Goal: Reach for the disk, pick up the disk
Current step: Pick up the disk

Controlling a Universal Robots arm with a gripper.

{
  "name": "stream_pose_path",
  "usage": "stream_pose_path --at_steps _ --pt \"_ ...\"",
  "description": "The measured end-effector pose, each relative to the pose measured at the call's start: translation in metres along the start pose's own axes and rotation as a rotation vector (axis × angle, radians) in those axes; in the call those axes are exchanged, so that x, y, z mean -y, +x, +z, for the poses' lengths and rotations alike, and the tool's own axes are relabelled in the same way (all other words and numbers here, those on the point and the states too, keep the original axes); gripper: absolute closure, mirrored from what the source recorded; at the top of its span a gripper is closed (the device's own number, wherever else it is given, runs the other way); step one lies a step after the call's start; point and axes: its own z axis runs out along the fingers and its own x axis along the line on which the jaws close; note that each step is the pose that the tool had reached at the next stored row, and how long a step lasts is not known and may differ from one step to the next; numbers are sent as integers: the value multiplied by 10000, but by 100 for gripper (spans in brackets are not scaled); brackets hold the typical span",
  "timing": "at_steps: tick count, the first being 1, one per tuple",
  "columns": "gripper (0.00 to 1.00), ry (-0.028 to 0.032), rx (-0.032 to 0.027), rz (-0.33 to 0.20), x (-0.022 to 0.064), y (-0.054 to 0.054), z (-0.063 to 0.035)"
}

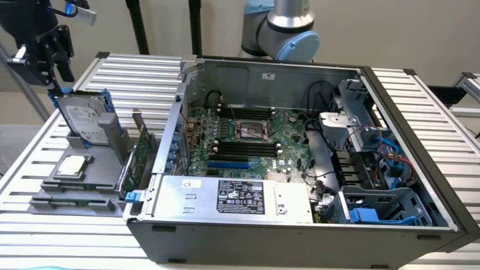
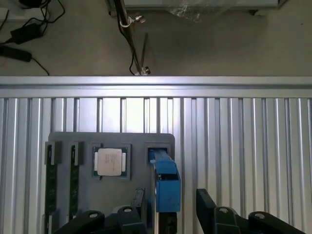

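The disk [image 1: 81, 117] stands on edge in a slot of the grey holder [image 1: 56, 198] at the exterior view's left, its silver face and white label showing between blue rails. My black gripper [image 1: 58, 70] hangs just above its top edge. In the wrist view I look down on the disk's blue rail [image 2: 165, 184]. The gripper [image 2: 171, 204] is open, with one finger [image 2: 138, 199] on each side of the disk and a gap to the rail on both sides. Nothing is held.
The holder also carries a small square silver chip [image 2: 110, 161], two memory sticks [image 2: 50, 183] and an upright green card [image 1: 135, 160]. The open computer case [image 1: 300, 146], with its silver box [image 1: 232, 197], stands to the exterior view's right on the slatted metal table [image 2: 243, 136].
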Motion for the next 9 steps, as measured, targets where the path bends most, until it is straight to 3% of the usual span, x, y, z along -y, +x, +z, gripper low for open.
stream_pose_path --at_steps 9 --pt "46 -6 5 1 5 42 97"
